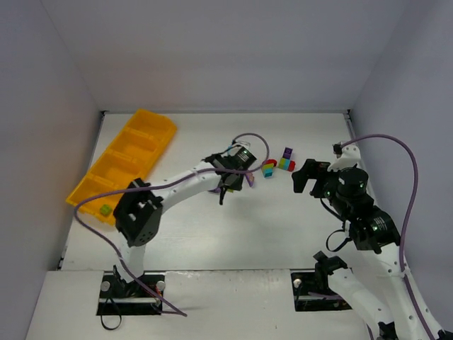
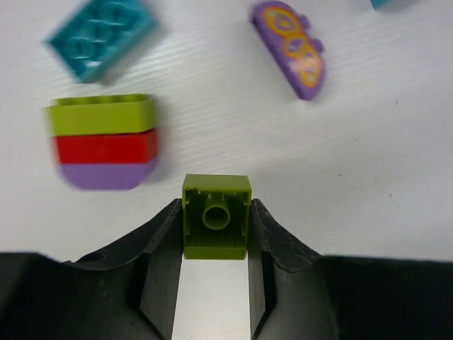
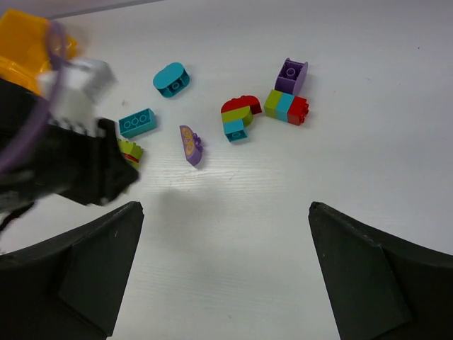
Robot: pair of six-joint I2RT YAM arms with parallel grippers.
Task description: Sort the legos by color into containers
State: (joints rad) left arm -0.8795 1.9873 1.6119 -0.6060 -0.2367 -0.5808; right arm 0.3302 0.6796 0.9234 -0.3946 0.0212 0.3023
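Observation:
In the left wrist view my left gripper is shut on a small lime green lego, its hollow underside facing the camera, just above the table. Beyond it lie a lime-red-purple stack, a teal brick and a purple half-round piece. From above, the left gripper sits over the left-hand legos. My right gripper hangs open and holds nothing, short of a red-lime-teal stack, a lime-teal-red row and a purple brick.
The orange-yellow tray of containers lies slanted at the far left, with a lime green brick in its nearest compartment. A teal oval piece lies beyond the teal brick. White walls close in the table on three sides.

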